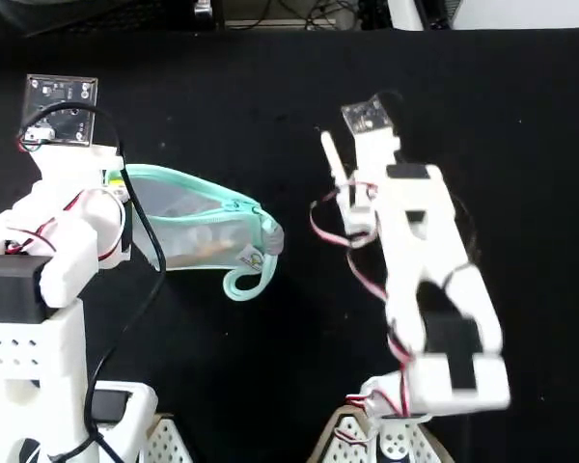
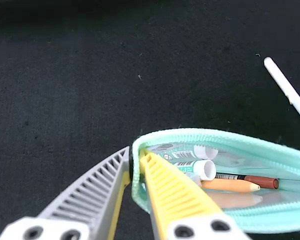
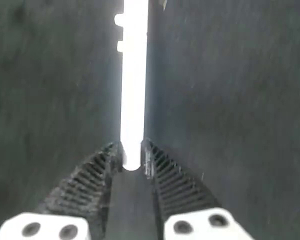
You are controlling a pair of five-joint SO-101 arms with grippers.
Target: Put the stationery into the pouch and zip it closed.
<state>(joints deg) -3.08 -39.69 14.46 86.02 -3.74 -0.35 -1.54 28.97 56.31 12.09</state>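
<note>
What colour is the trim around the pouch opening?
Mint green; the pouch trim shows best in the left wrist view.

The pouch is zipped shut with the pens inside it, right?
No. The pouch is unzipped and open, not zipped shut. Some of the stationery is inside it, but the white pen is still outside. The left wrist view shows this, looking straight into its open mouth.

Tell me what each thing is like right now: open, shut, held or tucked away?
Pouch: unzipped, mouth open, gripped at one end.
Left gripper: shut on the pouch's rim.
Right gripper: shut on the white pen.
White pen: held by one end, outside the pouch.
Orange pencil: lying inside the pouch.
</note>
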